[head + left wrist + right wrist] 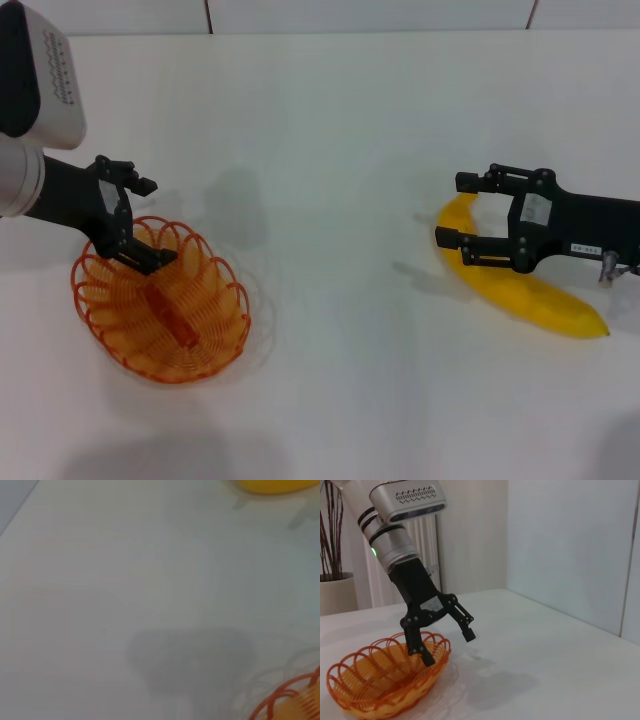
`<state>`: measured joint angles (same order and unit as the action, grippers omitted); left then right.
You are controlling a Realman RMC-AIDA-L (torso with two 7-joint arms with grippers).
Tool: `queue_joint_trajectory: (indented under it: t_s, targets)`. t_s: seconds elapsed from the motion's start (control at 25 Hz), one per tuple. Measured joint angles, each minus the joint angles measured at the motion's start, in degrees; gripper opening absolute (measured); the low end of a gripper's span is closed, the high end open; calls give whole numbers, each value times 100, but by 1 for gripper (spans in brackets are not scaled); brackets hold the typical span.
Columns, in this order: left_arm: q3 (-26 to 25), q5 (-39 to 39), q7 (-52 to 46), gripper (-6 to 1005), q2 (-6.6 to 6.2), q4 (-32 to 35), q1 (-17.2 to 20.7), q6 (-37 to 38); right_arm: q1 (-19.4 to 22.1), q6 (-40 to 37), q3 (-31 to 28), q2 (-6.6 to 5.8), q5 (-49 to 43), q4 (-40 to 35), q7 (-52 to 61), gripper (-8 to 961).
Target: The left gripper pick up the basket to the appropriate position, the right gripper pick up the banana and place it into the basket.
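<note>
Banana (520,285) lies flat on white table (330,200), robot's right side, long axis diagonal, dark pointed tip toward near-right, other end curving up-left. Right gripper (455,212) wide open, hovering above banana's upper end, nothing gripped. Basket (160,300) sits on table at left, well apart from banana. Left gripper (150,222) open, one finger inside basket rim, one outside.

bare table (330,200) between basket (160,300) and banana (520,285)
</note>
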<state>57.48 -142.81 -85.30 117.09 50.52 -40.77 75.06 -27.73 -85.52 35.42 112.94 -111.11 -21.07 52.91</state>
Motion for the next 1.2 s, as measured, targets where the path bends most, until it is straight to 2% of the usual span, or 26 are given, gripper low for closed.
queue_joint_trajectory:
  t_s: [0.56, 0.76, 1.2]
  targets:
    - [152, -37, -175, 984, 1, 41, 12, 4, 5, 0, 0, 0, 0, -3, 0, 788]
    - [158, -68, -208, 840, 4, 44, 22, -12, -14, 0, 0, 0, -2, 2, 0, 788]
    - [161, -68, -224, 831, 7, 55, 22, -35, 9, 0, 0, 0, 14, -2, 0, 788]
